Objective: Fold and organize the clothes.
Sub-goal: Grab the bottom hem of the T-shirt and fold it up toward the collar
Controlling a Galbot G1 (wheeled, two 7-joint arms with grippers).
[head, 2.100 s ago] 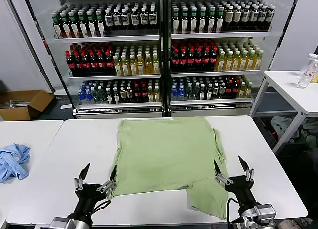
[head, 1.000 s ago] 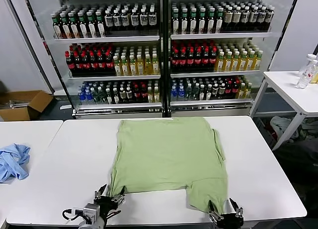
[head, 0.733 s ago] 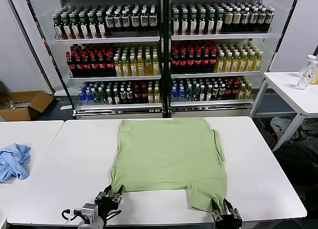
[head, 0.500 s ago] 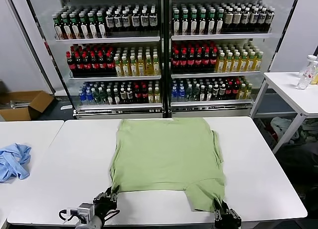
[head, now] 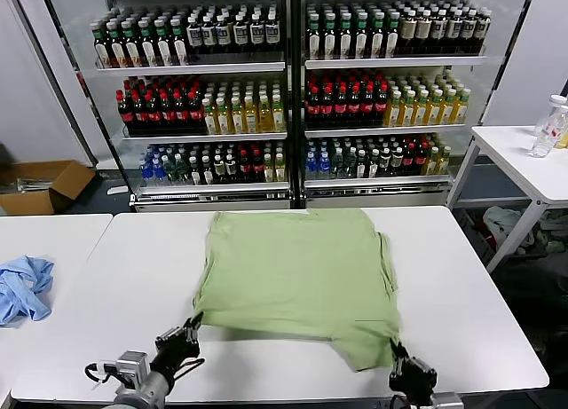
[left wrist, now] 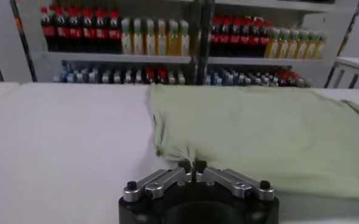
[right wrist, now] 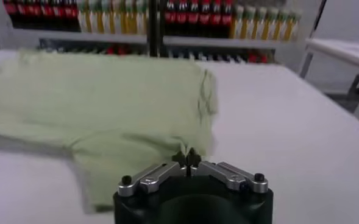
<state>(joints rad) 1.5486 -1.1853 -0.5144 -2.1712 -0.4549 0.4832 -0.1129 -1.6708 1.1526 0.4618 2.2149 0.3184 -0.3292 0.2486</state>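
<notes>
From the head view the light green shirt (head: 297, 280) lay spread across the middle of the white bench (head: 479, 311), its near edge lifted off the benchtop, with both hands low at the bench's front edge. The wrist views showed the grips plainly: the left hand (left wrist: 192, 166) had its fingers pinched together on the shirt's near left corner, the fabric bunched into small folds there, and the right hand (right wrist: 189, 159) was clenched on the hem of the near right flap. The head view alone took in a second white bench (head: 53, 240) off to the left carrying a crumpled light blue cloth (head: 22, 287), a cardboard box (head: 40, 185) on the floor beyond it, and a side table (head: 524, 161) at the right with a clear bottle (head: 548, 125). Behind the bench stood glass-fronted coolers (head: 288, 90) stocked with rows of drinks. Both arms reached forward from below, wrists level just above the benchtop.
</notes>
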